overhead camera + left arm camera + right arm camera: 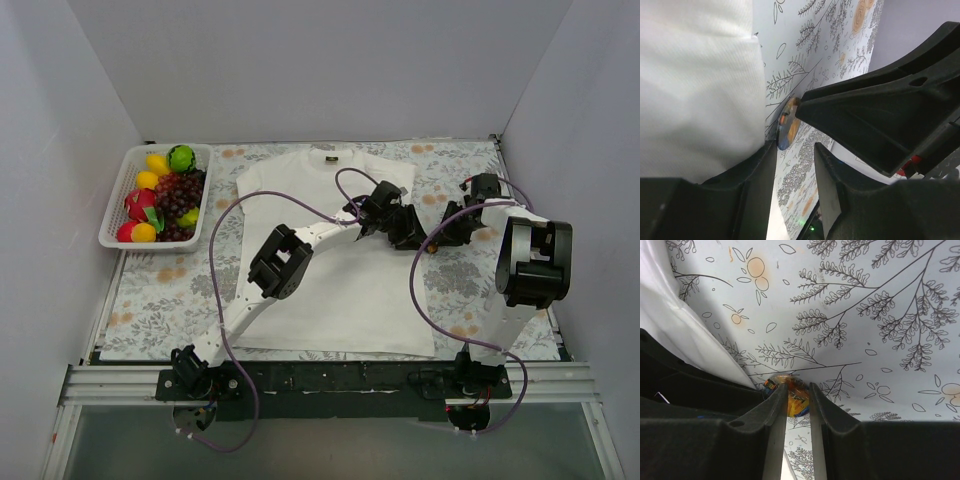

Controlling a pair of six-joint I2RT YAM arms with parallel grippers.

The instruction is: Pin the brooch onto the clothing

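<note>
The brooch (796, 399), a small round orange-gold disc, lies on the floral cloth just off the right edge of the white T-shirt (330, 280). In the top view it is a tiny spot (429, 248) between both grippers. My right gripper (799, 387) has its fingers a narrow gap apart, and the tips sit over the brooch's face. My left gripper (794, 150) is open and empty. Its left fingertip (767, 155) touches the brooch's rim (788, 125), and the right gripper's finger (865, 115) meets the brooch from the other side. The shirt edge (695, 90) lies beside it.
A white basket (113, 212) of toy fruit stands at the far left. The grey floral cloth (160, 300) covers the table under the shirt. White walls close in the left, back and right. Only the left arm crosses over the shirt.
</note>
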